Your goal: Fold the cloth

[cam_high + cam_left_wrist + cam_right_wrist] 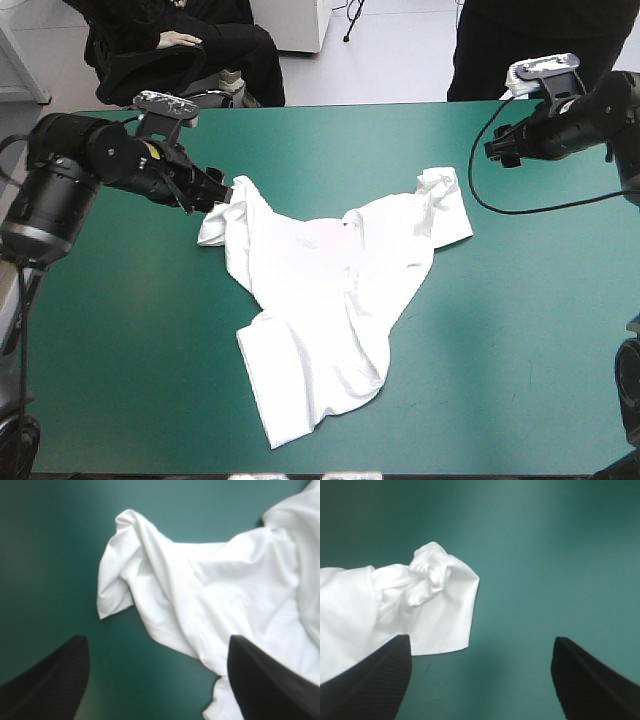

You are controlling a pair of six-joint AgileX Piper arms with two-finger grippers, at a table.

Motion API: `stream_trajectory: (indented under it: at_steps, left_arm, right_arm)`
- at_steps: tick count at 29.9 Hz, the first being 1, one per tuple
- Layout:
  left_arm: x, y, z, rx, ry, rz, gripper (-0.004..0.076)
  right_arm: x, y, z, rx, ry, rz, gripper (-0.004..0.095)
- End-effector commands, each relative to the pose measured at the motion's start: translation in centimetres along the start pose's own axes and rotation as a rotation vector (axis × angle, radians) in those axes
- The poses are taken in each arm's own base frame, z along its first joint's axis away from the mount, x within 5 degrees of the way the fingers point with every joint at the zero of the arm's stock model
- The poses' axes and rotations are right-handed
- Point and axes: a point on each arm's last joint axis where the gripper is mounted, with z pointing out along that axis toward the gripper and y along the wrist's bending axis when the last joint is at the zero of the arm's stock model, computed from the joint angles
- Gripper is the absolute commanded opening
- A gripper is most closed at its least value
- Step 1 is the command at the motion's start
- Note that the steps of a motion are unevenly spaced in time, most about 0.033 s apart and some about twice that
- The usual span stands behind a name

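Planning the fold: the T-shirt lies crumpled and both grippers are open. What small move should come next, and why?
Probably ease the left gripper down onto the bunched sleeve just ahead of it and shut there. The T-shirt lies crumpled and unheld, so it likely needs pulling flat before any fold.

Both arms are black. The left arm (70, 170) is built of thick, rounded, glossy cylinders that narrow toward the wrist, with a small yellow mark (152, 151) on one segment. The right arm (600, 115) has the same dark, rounded casing. The left gripper (156, 639) and right gripper (480, 639) each carry two broad, fin-shaped fingers (47, 685) with a finely ribbed, matte surface.
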Motion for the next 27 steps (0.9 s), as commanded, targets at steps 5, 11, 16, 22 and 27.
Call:
stream_trajectory:
  at_steps: [5,11,16,22,27]
  left_arm:
    - [4.3,-3.7,-3.3,0.095,0.039,0.059,0.0529]
    - [7.8,-6.0,2.4,0.103,0.188,0.162,0.0506]
    - [10.2,-6.2,7.4,0.106,0.211,0.15,0.0506]
    - [12.9,-6.3,11.5,0.114,0.318,0.158,0.0506]
    - [13.5,-6.4,14.0,0.117,0.37,0.166,0.0504]
  right_arm:
    - [1.4,1.5,-6.3,0.019,-0.114,-0.025,0.0711]
    - [2.7,1.8,-6.3,0.013,-0.091,-0.02,0.0711]
    - [2.8,1.8,-6.2,0.01,-0.087,-0.018,0.0711]
    - [2.8,1.8,-6.3,0.014,-0.095,-0.019,0.0704]
    - [2.7,1.8,-6.3,0.017,-0.1,-0.028,0.0659]
